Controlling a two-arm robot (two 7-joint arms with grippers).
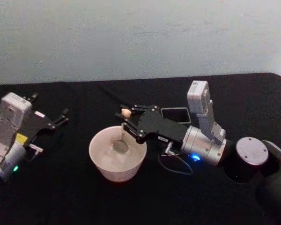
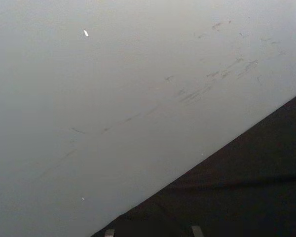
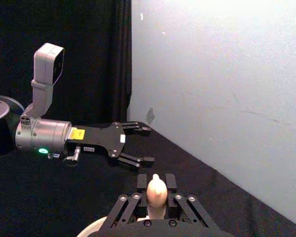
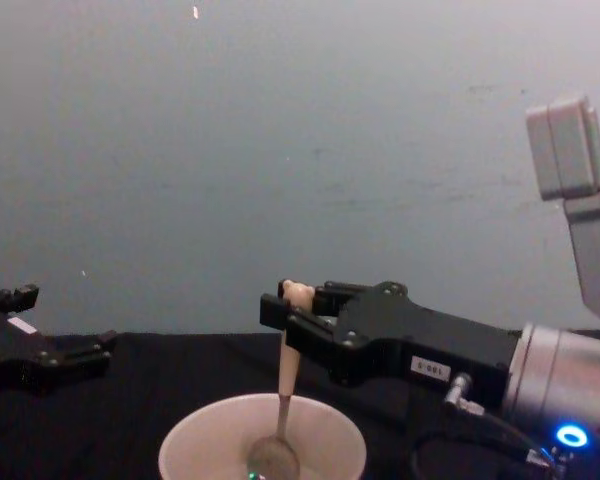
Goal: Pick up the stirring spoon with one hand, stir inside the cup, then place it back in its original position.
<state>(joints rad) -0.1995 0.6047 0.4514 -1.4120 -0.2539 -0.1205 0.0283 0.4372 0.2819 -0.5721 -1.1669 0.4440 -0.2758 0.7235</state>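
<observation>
— What is held by the right gripper (image 4: 292,312)?
— The stirring spoon (image 4: 285,380) is clamped near the top of its handle, almost upright, with the bear head seen just above the black fingers.
— Where is its bowl found?
— It is lowered inside the cup (image 4: 210,450), close to the bottom.
— And the left gripper (image 4: 55,322)?
— It is seen at the left edge, fingers spread, well apart from the cup.

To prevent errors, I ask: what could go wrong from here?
The right gripper holds the stirring spoon only near its top, so it may swing or slip. Its bowl sits low in the cup; a wide stir could push the cup. The holder is narrow, so the return may miss.
</observation>
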